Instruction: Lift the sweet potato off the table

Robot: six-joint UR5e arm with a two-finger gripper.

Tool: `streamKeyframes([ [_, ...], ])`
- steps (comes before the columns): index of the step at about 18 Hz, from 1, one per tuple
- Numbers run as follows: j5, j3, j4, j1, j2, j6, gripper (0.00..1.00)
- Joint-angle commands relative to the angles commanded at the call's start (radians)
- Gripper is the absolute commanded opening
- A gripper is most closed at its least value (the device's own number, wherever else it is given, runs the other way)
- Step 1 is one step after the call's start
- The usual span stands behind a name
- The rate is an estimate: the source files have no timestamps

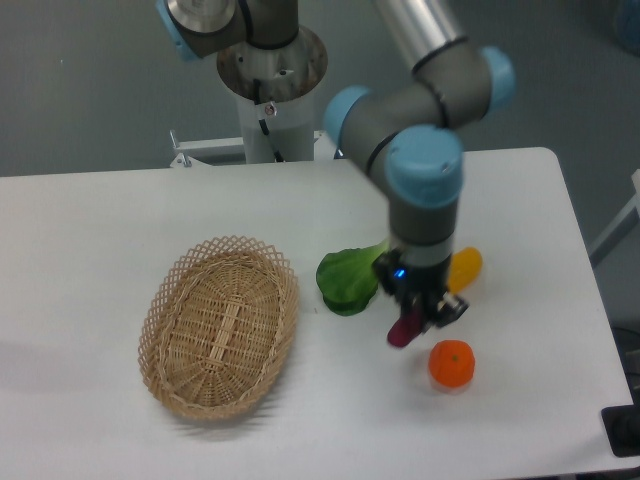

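Observation:
My gripper [413,318] is shut on the sweet potato [403,330], a small dark magenta tuber that hangs tilted from the fingers, lifted clear of the white table [100,230]. It hovers just left of and above the round orange [451,364]. The gripper's body hides the upper end of the sweet potato.
A wicker basket [220,325] lies at the left of the table. A green leafy vegetable [347,280] sits just left of the gripper. A yellow oblong vegetable [466,265] shows partly behind the wrist. The table's front edge runs well below the orange.

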State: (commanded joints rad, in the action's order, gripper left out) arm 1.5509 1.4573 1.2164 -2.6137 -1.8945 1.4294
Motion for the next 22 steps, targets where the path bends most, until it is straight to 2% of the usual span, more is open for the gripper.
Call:
streamKeyframes([
  [3, -0.011, -0.003, 0.008, -0.055, 0.032, 0.066, 0.3],
  [6, -0.011, -0.005, 0.014, -0.078, 0.035, 0.1, 0.3],
  [8, -0.012, -0.02, 0.015, -0.082, 0.035, 0.102, 0.3],
  [22, -0.015, -0.025, 0.005, -0.08, 0.035, 0.1, 0.3],
])
